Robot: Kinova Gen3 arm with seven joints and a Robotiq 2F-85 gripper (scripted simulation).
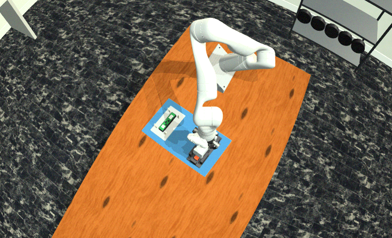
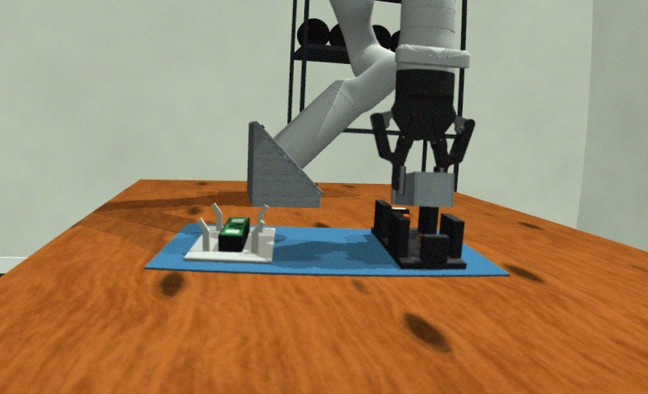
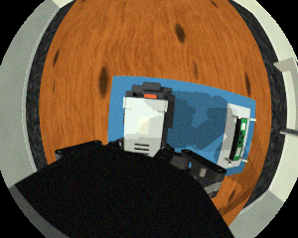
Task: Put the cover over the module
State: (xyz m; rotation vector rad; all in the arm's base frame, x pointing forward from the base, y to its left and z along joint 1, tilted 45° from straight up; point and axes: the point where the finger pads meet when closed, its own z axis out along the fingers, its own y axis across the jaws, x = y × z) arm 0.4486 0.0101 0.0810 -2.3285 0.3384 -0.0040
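Note:
My gripper (image 2: 421,178) is shut on the grey box-shaped cover (image 2: 422,189) and holds it level just above the black holder (image 2: 419,237) at the right end of the blue mat. The cover also shows in the top view (image 1: 200,150) and in the wrist view (image 3: 144,125), with the holder's orange spot (image 3: 149,94) beyond it. The green-topped module (image 2: 234,233) sits on the white base plate (image 2: 230,249) between several slanted white guide posts, at the left end of the mat. The base plate shows in the wrist view (image 3: 238,134) to the right of the cover.
The blue mat (image 2: 325,249) lies on the orange wooden table. The arm's grey wedge-shaped mount (image 2: 276,171) stands behind the mat. A black shelf rack with dark round objects (image 1: 331,29) stands beyond the table's far side.

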